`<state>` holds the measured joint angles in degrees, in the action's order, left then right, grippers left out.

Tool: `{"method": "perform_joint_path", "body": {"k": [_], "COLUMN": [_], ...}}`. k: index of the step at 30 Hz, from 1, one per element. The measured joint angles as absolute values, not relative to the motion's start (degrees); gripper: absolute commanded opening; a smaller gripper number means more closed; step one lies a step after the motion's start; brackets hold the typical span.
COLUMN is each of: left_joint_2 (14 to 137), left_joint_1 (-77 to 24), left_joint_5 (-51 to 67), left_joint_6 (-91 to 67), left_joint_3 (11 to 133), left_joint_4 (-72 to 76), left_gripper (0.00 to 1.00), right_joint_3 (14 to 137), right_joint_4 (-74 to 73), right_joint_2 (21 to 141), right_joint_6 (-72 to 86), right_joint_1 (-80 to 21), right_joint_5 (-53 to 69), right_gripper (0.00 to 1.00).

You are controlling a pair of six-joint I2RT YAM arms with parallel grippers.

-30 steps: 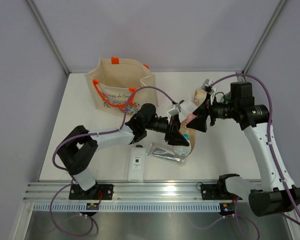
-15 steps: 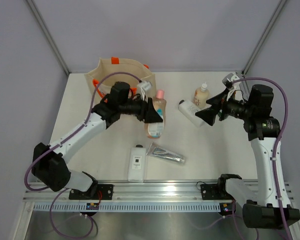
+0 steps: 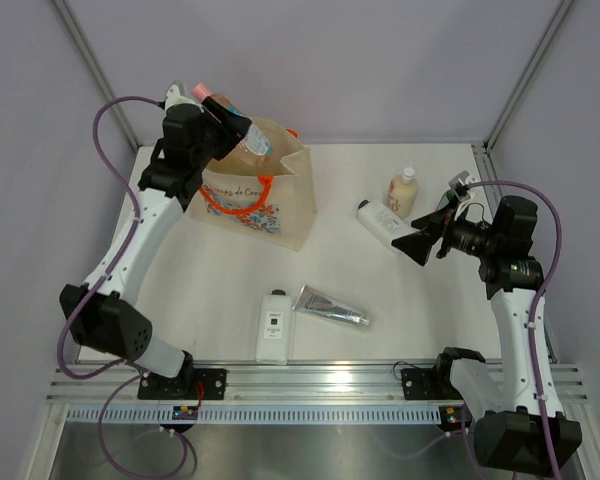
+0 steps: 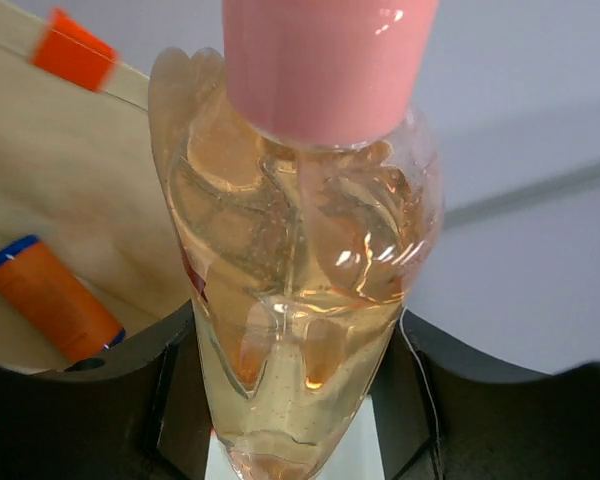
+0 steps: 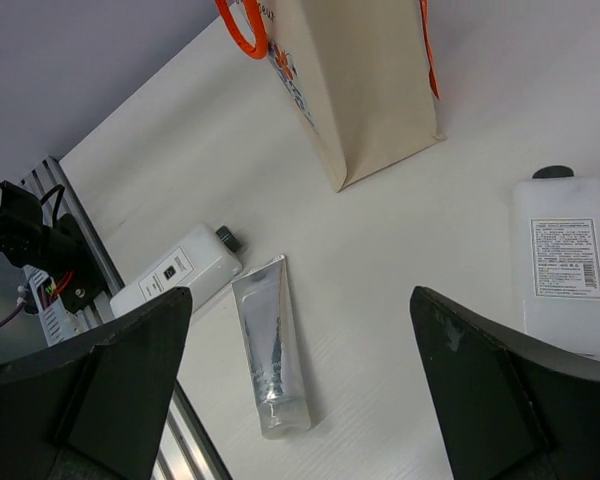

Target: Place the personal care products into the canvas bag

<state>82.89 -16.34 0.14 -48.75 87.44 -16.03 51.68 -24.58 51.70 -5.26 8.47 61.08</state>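
Near edge of table (image 3: 195, 290): one white bottle (image 3: 273, 327) lying flat, and just beside it on the right one silver tube (image 3: 331, 307), also flat.

Right gripper (image 3: 420, 238): jaws spread wide, nothing between them, hanging above the table. Its wrist view takes in both white bottles and the tube at once. The second white bottle (image 3: 381, 220) lies just beyond the fingertips.

One beige bottle (image 3: 403, 190) stands upright, close behind the second white bottle.

Canvas bag (image 3: 270, 205): upright at the far left, mouth open.

Left gripper (image 3: 235, 118): raised over the bag's mouth, clamped on the peach bottle (image 3: 258, 141). Pink cap (image 4: 325, 60) points toward the wrist camera, base toward the bag.

Left wrist view only: one orange cylinder (image 4: 55, 300) with a blue cap, lying inside the bag. The overhead view does not show it.

Tally: five on the table, one in grip, one seen bagged.
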Motion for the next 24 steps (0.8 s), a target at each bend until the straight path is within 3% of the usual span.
{"method": "perform_joint_path", "body": {"k": [9, 10, 13, 15, 16, 18, 20, 24], "left_joint_2": [103.18, 103.63, 103.28, 103.11, 103.13, 103.15, 103.13, 102.52], "left_joint_1": [-14.96, -15.05, -15.31, -15.35, -15.35, -15.44, -15.49, -15.57], "left_joint_5": [-12.78, -13.13, -13.69, -13.56, -13.47, -12.95, -12.29, -10.46], "left_joint_6": [-51.64, -51.90, -53.34, -54.50, -54.98, -55.92, -55.88, -54.78], "left_joint_3": [97.58, 97.01, 92.62, 89.34, 87.77, 85.67, 85.67, 87.15], "left_joint_4": [-20.56, -21.23, -20.21, -19.25, -19.00, -19.00, -19.22, -14.57], "left_gripper": [0.00, 0.04, 0.24, 0.52, 0.71, 0.88, 0.98, 0.99], "right_joint_3": [51.27, 51.27, 51.27, 51.27, 51.27, 51.27, 51.27, 51.27], "right_joint_4": [-22.09, -22.11, -22.13, -22.20, -22.26, -22.65, -23.31, -24.32], "right_joint_2": [49.52, 49.52, 49.71, 50.13, 50.43, 51.09, 51.48, 51.77], "right_joint_6": [-4.73, -4.75, -4.91, -5.13, -5.37, -6.17, -7.16, -8.97], "right_joint_1": [10.52, 10.63, 10.68, 10.70, 10.74, 10.81, 10.85, 10.87], "right_joint_5": [61.32, 61.32, 61.32, 61.36, 61.36, 61.36, 61.36, 60.47], "right_gripper": [1.00, 0.99, 0.99, 1.00, 0.99, 0.99, 1.00, 0.99]}}
